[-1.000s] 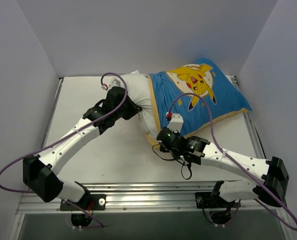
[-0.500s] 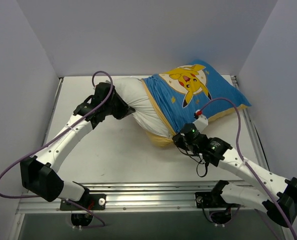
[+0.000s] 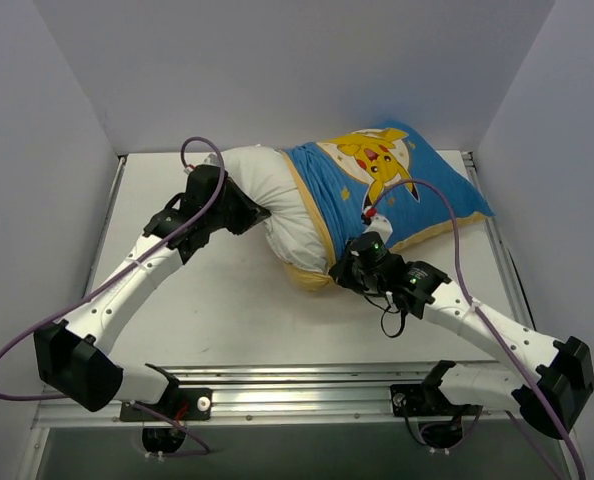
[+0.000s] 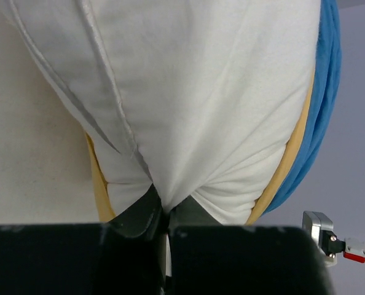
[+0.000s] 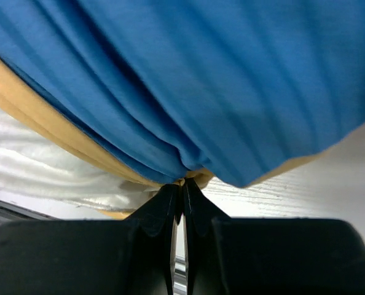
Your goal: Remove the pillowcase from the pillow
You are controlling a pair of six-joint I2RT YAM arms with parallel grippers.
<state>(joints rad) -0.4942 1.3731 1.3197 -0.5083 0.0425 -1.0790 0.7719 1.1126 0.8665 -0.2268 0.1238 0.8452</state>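
One plump white pillow lies half out of one blue yellow-trimmed cartoon-print pillowcase; left gripper clamped tight on pillow fabric, right gripper pinching the pillowcase's hem.

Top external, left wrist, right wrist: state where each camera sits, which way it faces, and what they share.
Top external: above and behind the robot, looking down on the table; left arm and right arm show whole.
Left wrist: on the left arm, facing along its shut left gripper pinching the pillow.
Right wrist: on the right arm, facing along its shut right gripper pinching the pillowcase.
Shared: both wrist views show pillow and pillowcase.
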